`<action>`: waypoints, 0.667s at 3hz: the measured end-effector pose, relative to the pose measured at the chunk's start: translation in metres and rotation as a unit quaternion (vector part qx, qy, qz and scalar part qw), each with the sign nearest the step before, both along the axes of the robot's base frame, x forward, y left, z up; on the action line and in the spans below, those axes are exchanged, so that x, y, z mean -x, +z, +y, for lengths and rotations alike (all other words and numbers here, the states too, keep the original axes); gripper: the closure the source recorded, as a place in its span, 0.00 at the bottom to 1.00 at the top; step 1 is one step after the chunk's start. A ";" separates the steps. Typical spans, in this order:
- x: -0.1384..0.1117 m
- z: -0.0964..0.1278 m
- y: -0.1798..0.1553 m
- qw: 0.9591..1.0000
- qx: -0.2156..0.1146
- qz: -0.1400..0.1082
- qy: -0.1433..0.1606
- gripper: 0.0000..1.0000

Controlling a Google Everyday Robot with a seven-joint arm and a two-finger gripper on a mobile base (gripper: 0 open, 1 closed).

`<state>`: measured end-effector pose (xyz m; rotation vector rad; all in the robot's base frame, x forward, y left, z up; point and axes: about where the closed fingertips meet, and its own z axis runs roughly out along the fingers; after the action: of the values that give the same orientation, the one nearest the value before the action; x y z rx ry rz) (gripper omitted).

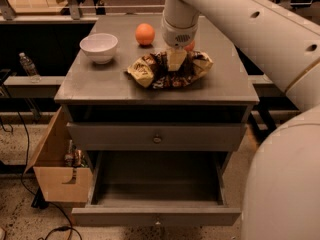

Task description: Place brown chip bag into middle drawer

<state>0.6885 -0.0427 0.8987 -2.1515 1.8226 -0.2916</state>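
The brown chip bag (156,70) lies crinkled on the cabinet top (100,84), right of centre, with a dark middle and tan ends. My gripper (176,62) comes straight down from the white arm (240,19) and presses into the middle of the bag. Under the top is a dark open slot. Below it is a shut drawer front with a knob (157,139). The lowest drawer (156,186) is pulled out and empty inside.
A white bowl (99,47) stands at the left of the top and an orange (145,34) at the back. Another orange thing (189,46) peeks out behind the gripper. A cardboard box (56,169) and a cable lie on the floor to the left. A water bottle (29,66) stands on a ledge.
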 end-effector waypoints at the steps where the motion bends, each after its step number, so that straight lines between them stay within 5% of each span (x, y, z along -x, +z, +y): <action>1: 0.005 -0.005 0.027 1.000 0.002 -0.014 0.007 1.00; 2: 0.018 -0.015 0.062 0.999 0.004 -0.034 0.013 1.00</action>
<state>0.6700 -0.0577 0.9606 -2.1413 1.7575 -0.3625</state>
